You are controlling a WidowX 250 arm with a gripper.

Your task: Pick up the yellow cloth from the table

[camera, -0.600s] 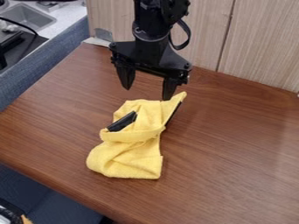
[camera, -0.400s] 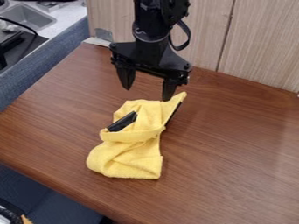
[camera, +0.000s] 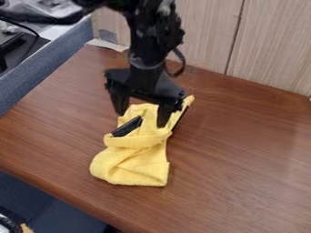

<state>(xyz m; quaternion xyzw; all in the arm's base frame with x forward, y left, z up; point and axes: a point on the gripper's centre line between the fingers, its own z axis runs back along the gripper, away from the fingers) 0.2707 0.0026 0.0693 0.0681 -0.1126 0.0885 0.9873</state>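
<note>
The black gripper (camera: 141, 119) hangs from the top of the camera view over the upper part of a yellow cloth (camera: 137, 166). Its two fingers stand wide apart with nothing held between them; the right one overlaps the cloth in view, and whether it touches cannot be told. The cloth lies crumpled and folded on the brown table. A black object (camera: 127, 127) pokes out of its folds on the left, and a thin dark edge shows along its upper right side. The rest of what the cloth wraps is hidden.
The brown wooden table (camera: 249, 159) reaches a pale wood-grain panel (camera: 273, 45) at the back. A blue-grey divider (camera: 52, 57) runs along the upper left, with a black item and cable beyond it. The table's front edge slants across the lower left.
The gripper has moved down and slightly left, from behind the cloth to over its upper part. More of the arm shows at the upper left. The cloth has not moved.
</note>
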